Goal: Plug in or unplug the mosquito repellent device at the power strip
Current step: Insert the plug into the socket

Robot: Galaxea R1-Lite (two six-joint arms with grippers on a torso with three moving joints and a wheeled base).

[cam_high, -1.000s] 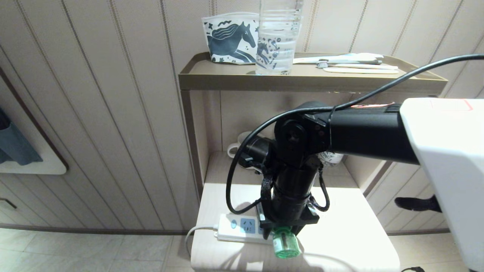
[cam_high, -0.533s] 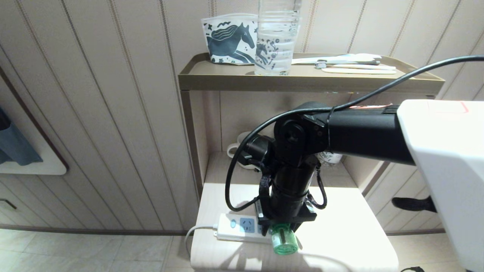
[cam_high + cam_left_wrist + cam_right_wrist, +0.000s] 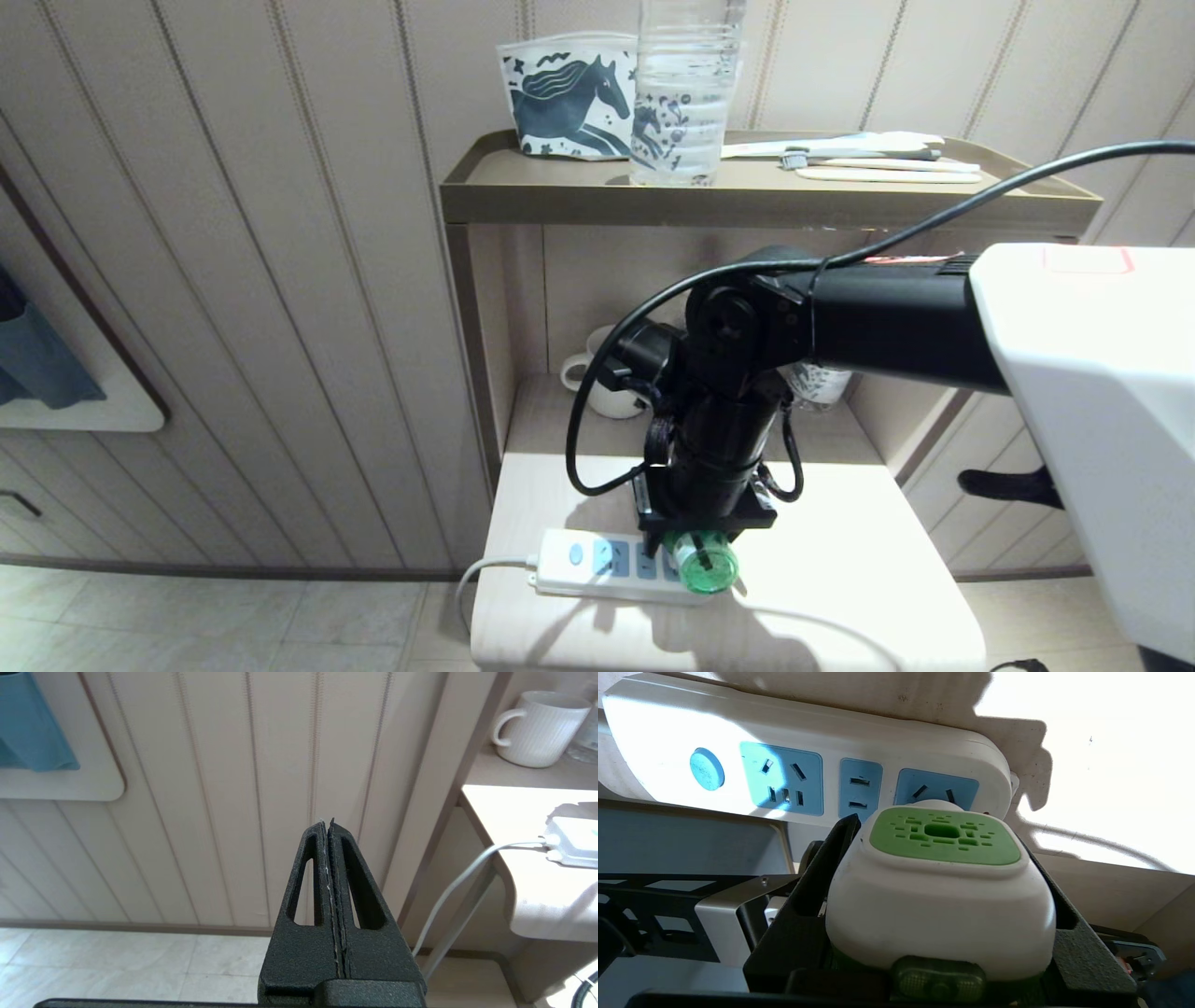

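- Mosquito repellent device [image 3: 941, 896]: the right gripper [image 3: 943, 914] clamps it from both sides; its plug prongs are hidden behind the white head, so contact with the socket cannot be told. In the head view only the green bottle end [image 3: 707, 566] shows below the claw; the rest is covered by the wrist.
- Power strip [image 3: 859, 756]: the socket face nearest the claw is half covered by the device; the cord end is cut off by the frame edge.
- Mug [image 3: 597, 397]: behind the claw, largely masked by the arm.
- Water bottle [image 3: 686, 89]: top cropped by the upper edge.
- Label on the item [image 3: 822, 383] behind the arm: unreadable.
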